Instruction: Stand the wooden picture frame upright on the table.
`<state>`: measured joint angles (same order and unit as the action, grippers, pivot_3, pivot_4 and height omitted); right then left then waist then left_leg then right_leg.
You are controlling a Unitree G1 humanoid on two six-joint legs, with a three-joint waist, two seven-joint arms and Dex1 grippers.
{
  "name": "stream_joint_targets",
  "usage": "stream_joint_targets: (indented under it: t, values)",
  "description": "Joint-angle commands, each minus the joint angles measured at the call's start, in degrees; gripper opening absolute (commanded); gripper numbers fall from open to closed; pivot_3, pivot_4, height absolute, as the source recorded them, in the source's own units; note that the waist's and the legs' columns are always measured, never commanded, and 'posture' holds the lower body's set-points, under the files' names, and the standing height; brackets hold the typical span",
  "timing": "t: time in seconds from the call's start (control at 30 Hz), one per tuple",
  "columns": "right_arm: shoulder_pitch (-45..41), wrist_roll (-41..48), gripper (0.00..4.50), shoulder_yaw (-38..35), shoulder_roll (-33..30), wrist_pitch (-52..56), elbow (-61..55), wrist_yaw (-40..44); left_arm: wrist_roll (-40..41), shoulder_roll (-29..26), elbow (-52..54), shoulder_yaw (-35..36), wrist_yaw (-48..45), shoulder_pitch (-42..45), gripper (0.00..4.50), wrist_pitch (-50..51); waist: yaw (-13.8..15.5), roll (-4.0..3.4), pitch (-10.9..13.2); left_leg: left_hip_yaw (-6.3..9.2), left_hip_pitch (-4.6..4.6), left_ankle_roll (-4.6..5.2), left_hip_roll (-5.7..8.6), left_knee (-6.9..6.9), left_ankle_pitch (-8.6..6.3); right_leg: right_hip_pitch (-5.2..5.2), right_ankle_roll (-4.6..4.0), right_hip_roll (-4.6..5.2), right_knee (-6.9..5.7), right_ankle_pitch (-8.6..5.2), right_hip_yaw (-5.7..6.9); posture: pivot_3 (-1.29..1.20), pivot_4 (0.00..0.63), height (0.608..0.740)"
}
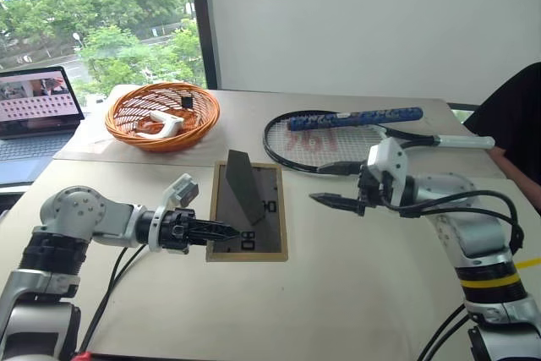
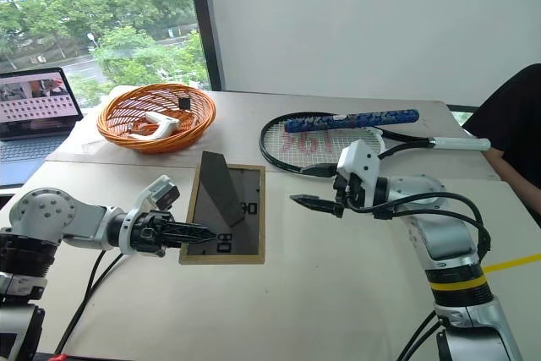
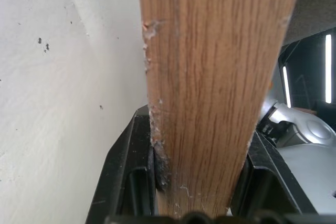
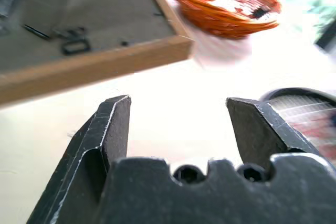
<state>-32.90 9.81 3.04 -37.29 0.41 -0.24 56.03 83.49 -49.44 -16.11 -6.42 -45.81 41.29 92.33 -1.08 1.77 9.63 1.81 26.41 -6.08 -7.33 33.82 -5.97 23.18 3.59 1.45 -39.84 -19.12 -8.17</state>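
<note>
Frame (image 1: 248, 213) edge clamped in left gripper (image 1: 221, 229), backing upward.

frame (image 1: 248, 213): light-wood rim, dark grey back facing you, easel stand folded out and raised | pose: face-down, near-left corner clamped and slightly lifted | place: middle of the table (image 1: 355, 293), well off every edge

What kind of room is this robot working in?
Probably an office or lab set up for trials: a big beige table by a window onto trees, an open laptop at one side, and odd test items like a racket and an orange basket.
</note>
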Motion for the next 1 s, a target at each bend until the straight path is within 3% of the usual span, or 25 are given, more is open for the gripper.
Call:
stream_joint_targets:
  t: [0.03, 0.17, 0.4, 0.6, 0.77, 0.83, 0.9, 1.0]
  values:
    - [-0.1, -14.7, 3.40, 4.3, 1.2, -25.7, 5.2, -8.7, 3.1, -1.1, -0.1, -1.2, -1.9, 2.1, 1.16, 0.2, -0.2, 0.00, 0.0, 0.00, 0.00, 0.00, 0.00, -0.01, 0.00, 0.01, 0.01, 0.00, 0.00, -0.01, 0.00, 0.00, 0.150, 0.692]
    - [-0.2, -31.1, 3.40, 7.5, 5.3, -43.9, 8.7, -24.6, 3.2, -0.9, -0.4, -2.1, -2.1, 2.6, 1.16, 0.2, -0.2, -0.03, 0.0, 0.00, 0.00, 0.00, 0.00, -0.06, 0.00, 0.02, -0.27, 0.00, -0.03, 0.15, -0.01, 0.00, 0.150, 0.692]
    - [-2.2, -39.6, 3.40, 8.3, 9.3, -51.5, 11.1, -37.5, 2.3, -1.2, -0.3, -2.6, -3.2, 2.3, 1.16, 0.2, 0.5, -0.03, 0.0, 0.01, 0.00, -0.03, 0.01, 0.08, 0.03, -0.03, -0.29, 0.01, -0.22, 0.16, 0.01, 0.00, 0.150, 0.692]
    - [-3.7, -39.7, 1.74, 9.4, 9.6, -53.5, 13.4, -40.1, -3.4, -0.2, 4.5, -0.2, -3.9, 0.5, 1.16, -0.4, 0.3, -0.04, 0.0, 0.04, -0.01, -0.04, 0.02, 0.14, 0.07, -0.04, -0.30, 0.01, -0.32, 0.17, 0.02, 0.00, 0.150, 0.692]
    - [-4.4, -38.0, 1.70, 9.3, 9.9, -53.4, 15.2, -40.1, -6.8, -1.0, 11.2, 3.2, -7.0, -3.1, 1.16, -3.5, 0.1, -0.03, 0.1, 0.07, -0.01, -0.04, 0.01, 0.10, 0.07, -0.06, -0.31, 0.00, -0.32, 0.17, 0.04, 0.00, 0.150, 0.692]
    - [-4.7, -36.3, 1.70, 9.1, 10.1, -52.6, 16.3, -39.3, -7.9, -0.1, 13.0, 8.1, -7.1, -6.0, 2.19, -8.6, 0.1, 0.01, 0.1, 0.07, -0.02, -0.04, 0.01, 0.10, 0.07, -0.06, -0.32, 0.00, -0.33, 0.17, 0.03, 0.00, 0.150, 0.692]
    - [-5.1, -34.6, 1.50, 8.9, 10.3, -51.9, 17.4, -38.7, -10.3, -1.9, 16.4, 11.1, -10.1, -9.8, 2.83, -13.0, 0.1, 0.01, 0.1, 0.10, -0.02, -0.07, 0.00, 0.13, 0.09, -0.09, -0.33, 0.00, -0.35, 0.18, 0.07, 0.00, 0.150, 0.692]
    - [-5.7, -31.9, 1.33, 9.0, 10.6, -50.7, 19.2, -37.3, -13.8, -3.2, 17.8, 14.8, -11.6, -13.8, 4.12, -17.9, 0.1, 0.01, 0.1, 0.10, -0.05, -0.08, 0.00, 0.12, 0.10, -0.10, -0.34, 0.00, -0.38, 0.18, 0.06, 0.00, 0.150, 0.692]
